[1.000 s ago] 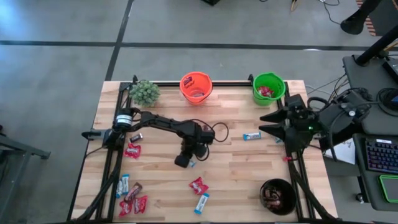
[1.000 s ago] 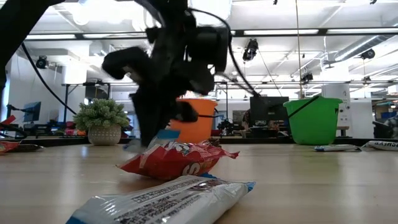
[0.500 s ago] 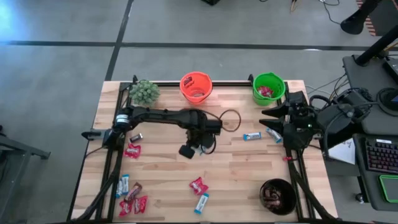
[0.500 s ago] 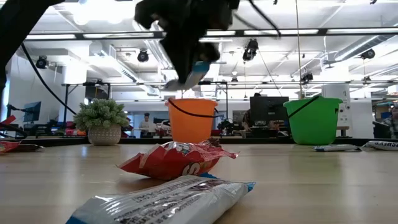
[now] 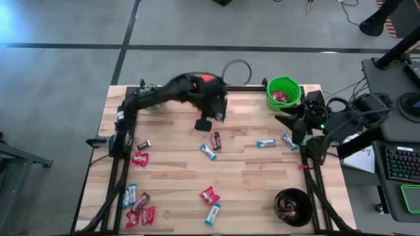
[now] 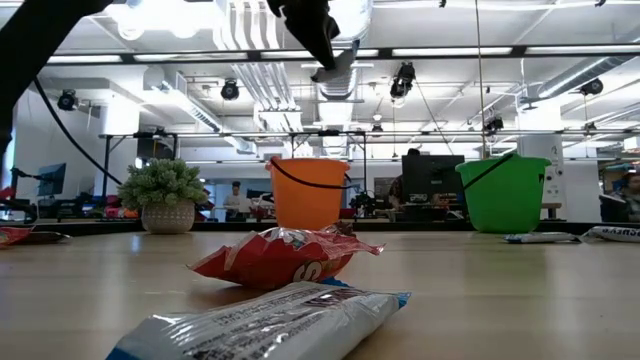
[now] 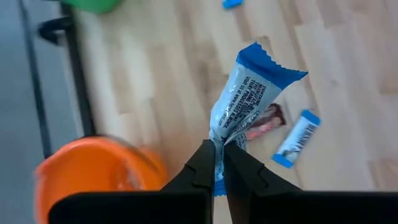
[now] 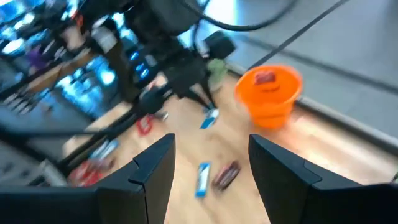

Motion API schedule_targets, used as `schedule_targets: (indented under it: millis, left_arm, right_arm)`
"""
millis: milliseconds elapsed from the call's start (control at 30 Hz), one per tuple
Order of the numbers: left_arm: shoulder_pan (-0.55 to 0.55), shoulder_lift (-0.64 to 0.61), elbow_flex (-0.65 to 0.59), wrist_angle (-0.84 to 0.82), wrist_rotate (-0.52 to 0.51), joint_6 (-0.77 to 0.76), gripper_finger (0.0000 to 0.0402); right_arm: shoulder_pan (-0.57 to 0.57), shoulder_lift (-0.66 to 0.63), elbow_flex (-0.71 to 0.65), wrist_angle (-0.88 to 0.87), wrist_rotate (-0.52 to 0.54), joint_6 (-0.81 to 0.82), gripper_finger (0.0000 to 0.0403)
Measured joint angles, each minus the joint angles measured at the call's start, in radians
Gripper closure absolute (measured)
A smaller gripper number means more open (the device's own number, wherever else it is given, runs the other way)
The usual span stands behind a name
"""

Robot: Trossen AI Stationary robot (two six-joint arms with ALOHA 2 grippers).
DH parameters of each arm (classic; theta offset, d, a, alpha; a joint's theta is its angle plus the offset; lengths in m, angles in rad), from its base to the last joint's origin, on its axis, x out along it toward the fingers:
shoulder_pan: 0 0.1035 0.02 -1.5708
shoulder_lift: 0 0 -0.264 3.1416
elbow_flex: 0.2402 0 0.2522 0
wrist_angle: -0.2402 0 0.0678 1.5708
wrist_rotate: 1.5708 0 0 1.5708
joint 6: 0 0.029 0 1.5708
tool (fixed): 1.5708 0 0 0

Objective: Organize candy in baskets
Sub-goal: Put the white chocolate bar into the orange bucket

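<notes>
The left gripper (image 7: 219, 163) is closed on one end of a blue-and-white candy bar (image 7: 249, 87), which stands up from between its fingers, raised above the table (image 5: 249, 177) just in front of the orange basket (image 7: 93, 177). The green basket (image 5: 283, 92) stands well to the right of the orange basket, along the same far edge, with red candy inside. The right gripper (image 8: 211, 168) waits beside the green basket, at the right edge of the table, its fingers partly open and holding nothing. The black basket (image 5: 293, 206) sits at the near right corner, far from the orange basket. Loose candy lies in front of the orange basket: a dark brown bar (image 5: 216, 140) beside a blue one (image 5: 208, 152), and another blue bar (image 5: 266, 143) toward the green basket. A potted plant (image 6: 166, 195) stands left of the orange basket.
</notes>
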Motion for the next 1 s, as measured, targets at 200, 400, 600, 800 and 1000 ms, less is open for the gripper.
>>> schedule_targets:
  millis: [200,400,600,800,1000]
  left_arm:
    - [0.059,-0.017,0.028,0.009,0.000,0.005,0.0401]
    - [0.077,-0.027,0.038,0.025,0.000,0.022,0.0401]
    - [0.076,-0.027,0.039,0.043,0.000,0.032,0.0401]
    - [0.076,-0.027,0.039,0.064,-0.011,0.053,0.0401]
    - [0.076,-0.027,0.040,0.118,-0.052,0.074,0.0401]
  right_arm:
    - [-0.028,0.007,-0.001,0.012,0.126,-0.096,0.0211]
    - [-0.046,0.042,-0.005,0.003,0.233,-0.132,0.0211]
    - [-0.113,0.070,-0.006,0.001,0.181,-0.146,0.0211]
    - [-0.230,0.111,-0.006,-0.003,-0.037,-0.151,0.0211]
    - [-0.318,0.170,-0.006,0.006,-0.074,-0.117,0.0211]
